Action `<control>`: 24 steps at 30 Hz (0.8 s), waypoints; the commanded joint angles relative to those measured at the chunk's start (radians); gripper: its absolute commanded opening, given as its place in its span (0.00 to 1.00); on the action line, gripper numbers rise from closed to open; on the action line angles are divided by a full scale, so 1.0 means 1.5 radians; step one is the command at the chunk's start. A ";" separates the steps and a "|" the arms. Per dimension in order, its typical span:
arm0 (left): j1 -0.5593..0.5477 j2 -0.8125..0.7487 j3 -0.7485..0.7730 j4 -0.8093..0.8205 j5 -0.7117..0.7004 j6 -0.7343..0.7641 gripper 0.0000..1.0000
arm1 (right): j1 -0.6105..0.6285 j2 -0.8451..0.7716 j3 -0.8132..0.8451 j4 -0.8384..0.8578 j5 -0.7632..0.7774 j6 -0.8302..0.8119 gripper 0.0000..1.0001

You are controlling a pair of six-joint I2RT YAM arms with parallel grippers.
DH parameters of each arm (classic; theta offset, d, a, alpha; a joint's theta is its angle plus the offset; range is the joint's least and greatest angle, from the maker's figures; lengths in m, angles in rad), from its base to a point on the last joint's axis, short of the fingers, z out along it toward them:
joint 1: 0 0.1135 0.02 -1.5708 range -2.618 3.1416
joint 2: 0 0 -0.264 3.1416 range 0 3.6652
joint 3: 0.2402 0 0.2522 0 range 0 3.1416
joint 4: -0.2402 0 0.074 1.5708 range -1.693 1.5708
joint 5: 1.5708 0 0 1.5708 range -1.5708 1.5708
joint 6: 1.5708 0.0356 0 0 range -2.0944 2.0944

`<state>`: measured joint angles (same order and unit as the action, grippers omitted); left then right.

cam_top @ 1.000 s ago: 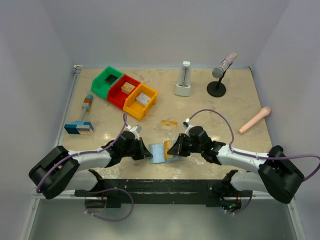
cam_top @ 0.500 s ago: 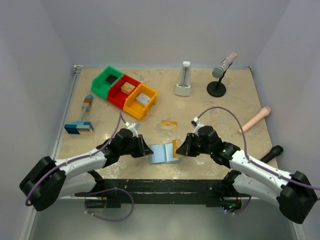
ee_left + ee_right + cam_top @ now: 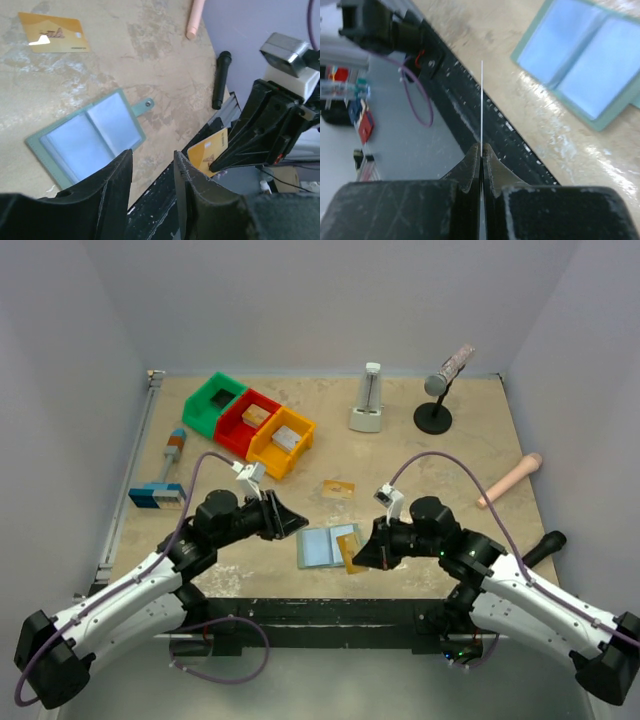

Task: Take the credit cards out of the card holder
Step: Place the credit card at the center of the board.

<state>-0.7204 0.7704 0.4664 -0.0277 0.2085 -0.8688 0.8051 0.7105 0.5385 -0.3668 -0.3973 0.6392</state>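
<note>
**Status: right hand clamped on one card, card holder open on surface**

Locate the card holder (image 3: 326, 546) near the front edge of the surface (image 3: 450, 470), between the two hands. It lies flat and fully open, both panels facing up, with its small tab (image 3: 147, 103) resting on the surface. Both panels appear pale blue. You cannot tell from these views whether a card sits inside them.

Check the right hand (image 3: 362, 556). Its fingers are pressed together on the gripped orange card (image 3: 351, 554), which they hold by one end. In the right wrist view the card appears edge-on as a thin line rising from the closed fingertips. In the left wrist view it is raised off the surface, apart from the holder and in front of the black rail (image 3: 330, 612) at the near edge.

Check the left hand (image 3: 292, 523). Its fingers stand apart with nothing between them. It hovers just beside the holder's left edge and does not touch it.

Note the loose orange card (image 3: 339, 488). It lies flat on the surface, face up, beyond the holder and apart from both hands.
</note>
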 commanded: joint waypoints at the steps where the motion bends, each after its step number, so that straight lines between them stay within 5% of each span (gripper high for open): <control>1: 0.000 -0.030 0.013 0.045 0.145 0.069 0.43 | 0.053 0.012 0.017 0.069 -0.118 -0.044 0.00; 12: -0.006 -0.085 0.013 0.065 0.324 0.108 0.50 | 0.172 0.097 0.084 0.098 -0.160 -0.065 0.00; 24: -0.072 -0.063 0.019 0.044 0.345 0.136 0.51 | 0.202 0.123 0.131 0.082 -0.128 -0.081 0.00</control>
<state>-0.8047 0.6773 0.4648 0.0231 0.6865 -0.7029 1.1004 0.8978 0.6743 -0.2531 -0.6018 0.5514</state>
